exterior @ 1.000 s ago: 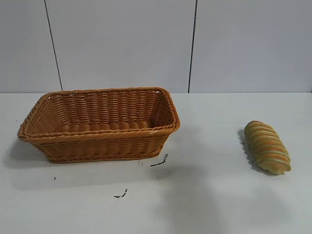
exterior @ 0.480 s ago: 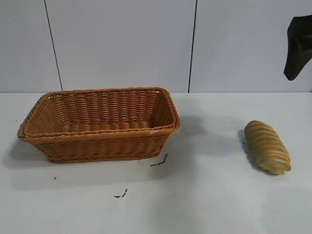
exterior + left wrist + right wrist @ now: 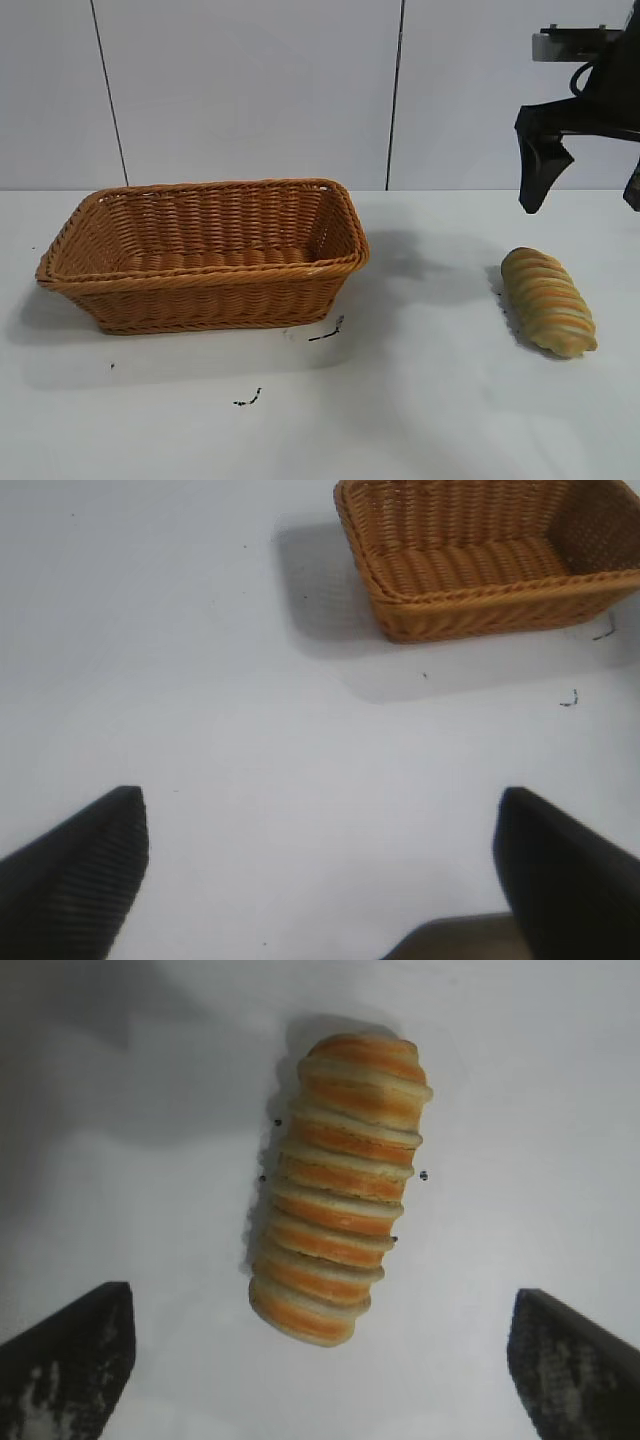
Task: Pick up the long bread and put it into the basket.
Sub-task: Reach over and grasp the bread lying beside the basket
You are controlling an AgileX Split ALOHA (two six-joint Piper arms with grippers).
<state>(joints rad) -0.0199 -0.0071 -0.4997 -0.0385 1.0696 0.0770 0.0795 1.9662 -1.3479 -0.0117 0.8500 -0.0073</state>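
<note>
At the far right I hold the right gripper (image 3: 585,195) wide open above the long bread (image 3: 548,301) (untouched on the table), while the basket (image 3: 205,283) at the left sits empty, so pickup and drop both remain.

lab test bench | plain white table (image 3: 450,400) | panelled white wall (image 3: 250,90)

The right hand (image 3: 585,190) is matte black with tapered, ribbed fingers (image 3: 540,165) and a grey bracket.
</note>
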